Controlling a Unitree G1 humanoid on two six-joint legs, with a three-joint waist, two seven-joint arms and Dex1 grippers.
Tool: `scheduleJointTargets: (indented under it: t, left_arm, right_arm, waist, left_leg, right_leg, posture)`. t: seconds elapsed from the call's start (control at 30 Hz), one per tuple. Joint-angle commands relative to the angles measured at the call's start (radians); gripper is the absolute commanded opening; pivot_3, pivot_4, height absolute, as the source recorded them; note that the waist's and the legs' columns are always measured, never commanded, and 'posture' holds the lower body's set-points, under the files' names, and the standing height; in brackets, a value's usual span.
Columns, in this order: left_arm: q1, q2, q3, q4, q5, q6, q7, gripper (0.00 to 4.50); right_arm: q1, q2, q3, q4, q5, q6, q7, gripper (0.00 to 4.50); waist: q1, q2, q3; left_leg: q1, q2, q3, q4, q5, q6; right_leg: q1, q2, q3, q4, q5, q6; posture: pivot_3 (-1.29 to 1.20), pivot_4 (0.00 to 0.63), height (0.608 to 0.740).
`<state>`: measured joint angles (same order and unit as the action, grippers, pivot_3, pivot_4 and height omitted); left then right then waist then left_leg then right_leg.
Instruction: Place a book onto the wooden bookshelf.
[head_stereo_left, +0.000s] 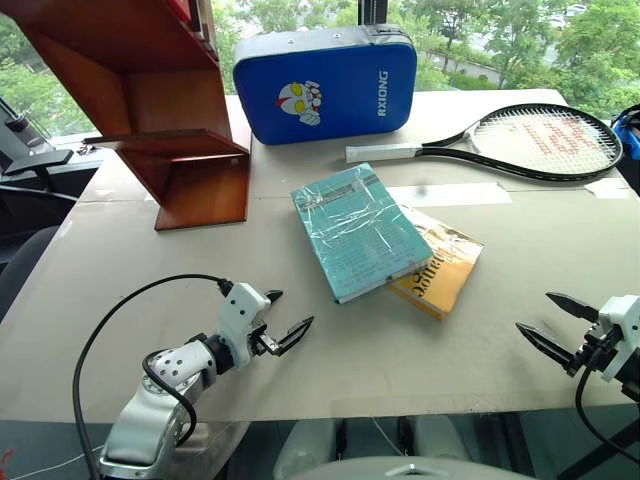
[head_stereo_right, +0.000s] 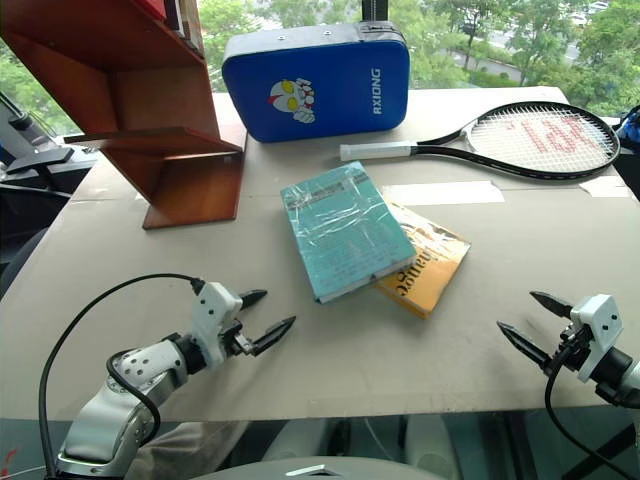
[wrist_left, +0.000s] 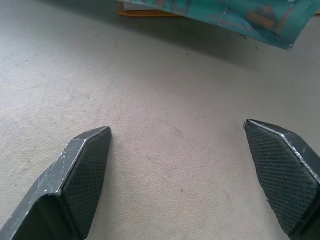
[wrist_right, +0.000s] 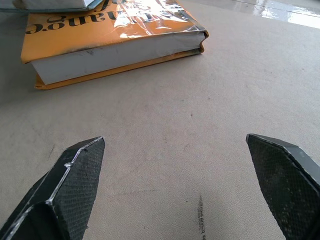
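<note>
Book (head_stereo_left: 361, 231): flat on surface (head_stereo_left: 300, 340) — overlapping yellow book (head_stereo_left: 440, 268)
Left hand (head_stereo_left: 284, 320): wide, empty
Right hand (head_stereo_left: 546, 322): wide — empty

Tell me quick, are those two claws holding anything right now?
Left gripper: open, holding nothing.
Right gripper: open, holding nothing.

A wide beige surface (head_stereo_left: 330, 350) is carrying everything. The wooden bookshelf (head_stereo_left: 170, 130) is standing on its far left part, with a blue padded case (head_stereo_left: 325, 85) sitting upright just beside it. A tennis racket (head_stereo_left: 510, 142) is lying flat toward the far right. Near the middle a yellow-orange book (head_stereo_left: 440, 268) is lying flat, and the book (head_stereo_left: 358, 230), teal and plastic-wrapped, is resting partly on it.
</note>
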<state>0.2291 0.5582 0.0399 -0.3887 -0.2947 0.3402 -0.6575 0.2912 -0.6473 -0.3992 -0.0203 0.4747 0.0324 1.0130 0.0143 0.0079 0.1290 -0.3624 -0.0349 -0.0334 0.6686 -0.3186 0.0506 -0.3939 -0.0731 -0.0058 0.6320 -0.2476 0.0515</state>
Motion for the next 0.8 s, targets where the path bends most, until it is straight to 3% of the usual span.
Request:
scheduleJointTargets:
  t: [0.03,0.67,0.8]
  left_arm:
    - [0.006,0.018,0.025,-0.016,-0.010,0.015,-0.011,4.40]
    - [0.045,0.006,0.064,-0.024,-0.037,0.005,-0.009,4.40]
    - [0.009,-0.033,0.088,-0.028,-0.106,0.058,0.017,4.40]
  right_arm:
    - [-0.003,-0.005,-0.001,-0.025,0.006,0.002,-0.001,4.50]
    - [-0.055,-0.017,0.024,-0.003,-0.001,0.019,0.014,4.50]
    - [-0.057,-0.019,0.012,-0.034,0.017,0.020,0.018,4.50]
  waist:
    - [0.000,0.000,0.000]
    - [0.000,0.000,0.000]
    - [0.000,0.000,0.000]
  left_leg:
    - [0.000,0.000,0.000,0.000,0.000,0.000]
    - [0.000,0.000,0.000,0.000,0.000,0.000]
    - [0.000,0.000,0.000,0.000,0.000,0.000]
  right_leg:
    - [0.000,0.000,0.000,0.000,0.000,0.000]
    - [0.000,0.000,0.000,0.000,0.000,0.000]
    - [0.000,0.000,0.000,0.000,0.000,0.000]
  posture:
    - [0.00,0.150,0.740]
    - [0.00,0.150,0.740]
    - [0.00,0.150,0.740]
